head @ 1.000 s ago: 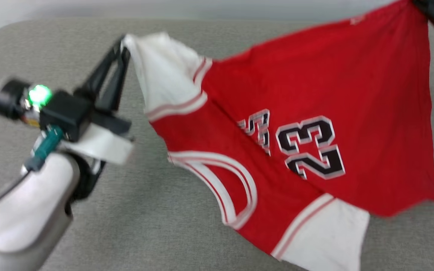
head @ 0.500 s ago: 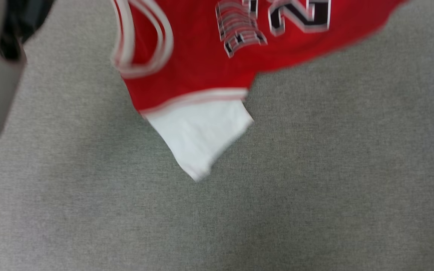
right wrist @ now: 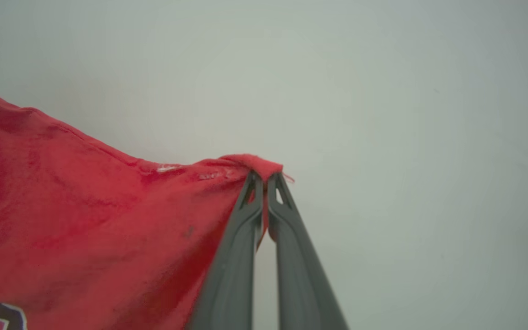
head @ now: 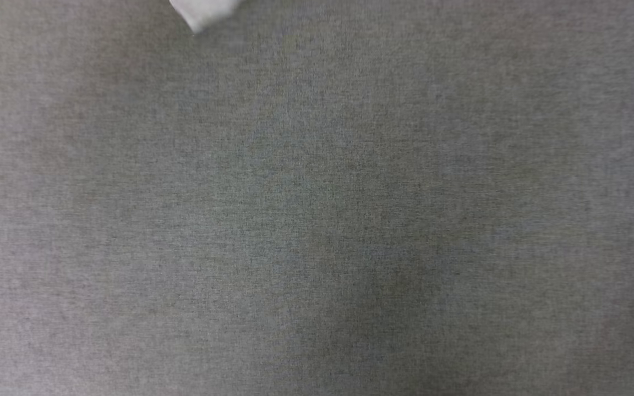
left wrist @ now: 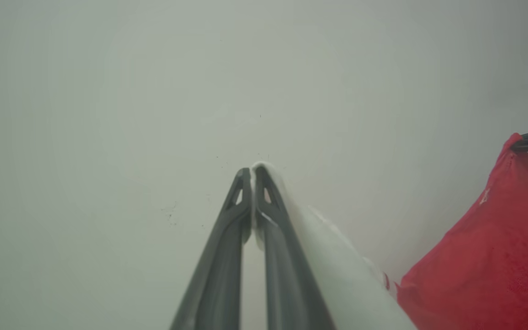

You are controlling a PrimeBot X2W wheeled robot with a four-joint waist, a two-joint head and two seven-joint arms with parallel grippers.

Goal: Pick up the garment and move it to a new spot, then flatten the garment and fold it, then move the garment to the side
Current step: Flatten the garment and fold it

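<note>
Shirt (right wrist: 85, 206) held up between both arms — left gripper (left wrist: 252, 176) pinched shut on the smooth white sleeve (left wrist: 337, 266), right gripper (right wrist: 264, 178) clamped on a bunched red corner. Fuzzy red cloth sags between them. One white sleeve tip (head: 204, 11) pokes in over the grey woven surface (head: 317, 220).

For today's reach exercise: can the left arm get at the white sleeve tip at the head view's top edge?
Probably not: the left end effector is shut on the shirt, so it must release to reach the sleeve tip.
</note>
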